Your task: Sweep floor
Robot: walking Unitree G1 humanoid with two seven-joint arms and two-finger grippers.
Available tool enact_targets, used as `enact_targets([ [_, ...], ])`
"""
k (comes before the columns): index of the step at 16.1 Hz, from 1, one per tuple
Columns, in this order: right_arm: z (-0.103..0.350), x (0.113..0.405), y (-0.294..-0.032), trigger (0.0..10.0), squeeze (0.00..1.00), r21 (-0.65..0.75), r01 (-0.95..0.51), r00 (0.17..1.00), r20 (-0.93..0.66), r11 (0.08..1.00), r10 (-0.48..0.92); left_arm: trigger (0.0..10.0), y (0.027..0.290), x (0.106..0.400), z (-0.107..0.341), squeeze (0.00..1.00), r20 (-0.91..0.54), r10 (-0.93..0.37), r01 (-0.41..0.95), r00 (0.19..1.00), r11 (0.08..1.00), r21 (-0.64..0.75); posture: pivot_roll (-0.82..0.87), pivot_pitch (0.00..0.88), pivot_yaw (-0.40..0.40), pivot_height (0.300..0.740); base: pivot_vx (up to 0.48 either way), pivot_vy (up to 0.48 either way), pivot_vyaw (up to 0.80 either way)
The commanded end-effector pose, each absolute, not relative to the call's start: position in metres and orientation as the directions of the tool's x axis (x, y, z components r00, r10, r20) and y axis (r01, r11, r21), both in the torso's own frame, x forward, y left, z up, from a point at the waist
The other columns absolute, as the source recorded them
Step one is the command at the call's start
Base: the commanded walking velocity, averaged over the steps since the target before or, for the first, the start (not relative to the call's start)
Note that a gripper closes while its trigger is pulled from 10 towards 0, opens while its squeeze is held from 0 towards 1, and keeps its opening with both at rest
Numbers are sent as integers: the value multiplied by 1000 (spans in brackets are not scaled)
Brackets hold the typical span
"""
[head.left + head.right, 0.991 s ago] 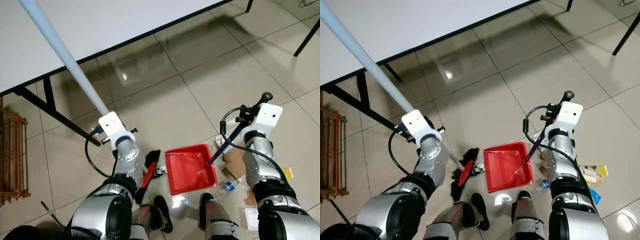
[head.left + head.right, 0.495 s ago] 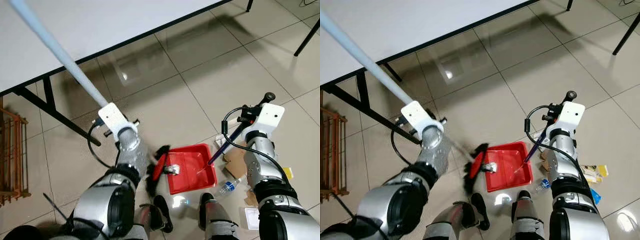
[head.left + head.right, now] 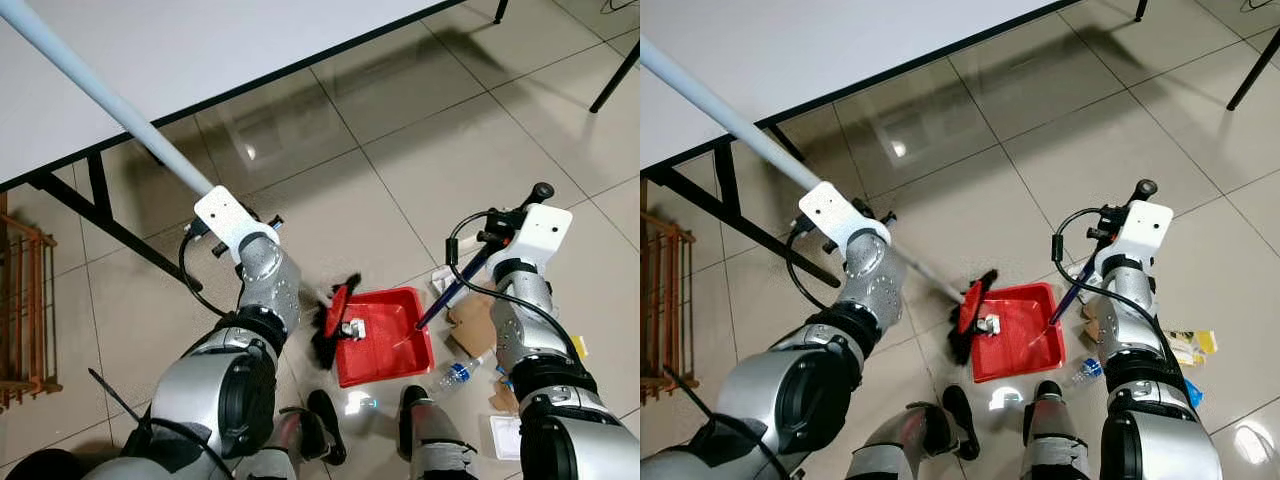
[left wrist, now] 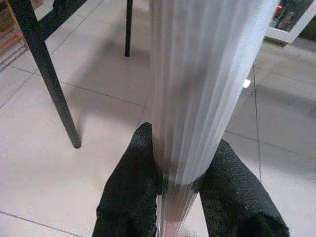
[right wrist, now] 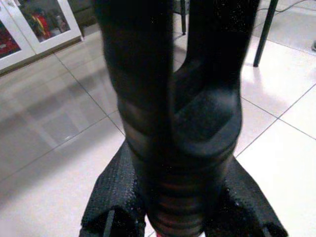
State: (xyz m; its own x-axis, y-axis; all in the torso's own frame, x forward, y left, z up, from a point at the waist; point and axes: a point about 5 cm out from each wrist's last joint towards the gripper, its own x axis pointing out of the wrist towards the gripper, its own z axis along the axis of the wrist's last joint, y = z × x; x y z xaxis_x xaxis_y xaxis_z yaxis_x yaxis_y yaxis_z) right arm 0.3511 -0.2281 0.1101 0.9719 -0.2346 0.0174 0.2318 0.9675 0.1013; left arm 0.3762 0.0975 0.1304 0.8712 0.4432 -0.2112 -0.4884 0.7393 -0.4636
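A long pale broom handle (image 3: pixel 110 105) runs down from the upper left to a red broom head with black bristles (image 3: pixel 333 318) at the left rim of the red dustpan (image 3: pixel 393 350). A small pale bit of litter (image 3: pixel 351 327) lies inside the pan beside the bristles. My left gripper (image 4: pixel 180 148) is shut on the broom handle, one black finger on each side. My right gripper (image 5: pixel 180 163) is shut on the dustpan's dark handle (image 3: pixel 452 292), which slants up from the pan to my right wrist (image 3: pixel 540 232).
A white table (image 3: pixel 200 50) with black legs (image 3: pixel 100 222) stands ahead to the left. A wooden rack (image 3: pixel 25 310) is at the far left. A plastic bottle (image 3: pixel 460 372), cardboard scraps (image 3: pixel 472 320) and wrappers (image 3: pixel 1185 345) lie right of the pan. My feet (image 3: pixel 325 412) are just below it.
The broom head swept to the right, from the floor left of the dustpan onto its left rim, pushing the small litter into the pan. The right arm and dustpan stayed put.
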Motion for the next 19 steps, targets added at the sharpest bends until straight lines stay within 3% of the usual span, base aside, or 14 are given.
enact_targets([
  [1, 97, 347, -225, 10000, 0, 123, 236, 972, -40, 964, -232, 10000, -4, 357, 146, 0, -254, 199, -315, 947, 735, -600, -246, 300, 189, 740, 0, 0, 0],
  [8, 95, 349, -223, 10000, 0, 124, 232, 972, -53, 965, -227, 10000, 41, 373, 153, 0, -155, 300, -333, 941, 742, -582, -219, 286, 185, 740, 0, 0, 0],
  [15, 91, 347, -227, 10000, 0, 94, 255, 966, -70, 962, -249, 10000, 119, 373, 138, 0, -20, 458, -413, 888, 779, -473, -168, 273, 190, 740, 0, 0, 0],
  [19, 86, 343, -234, 10000, 0, 21, 258, 962, -91, 966, -256, 10000, 184, 356, 110, 0, -18, 573, -542, 819, 763, -352, -157, 279, 181, 740, 0, 0, 0],
])
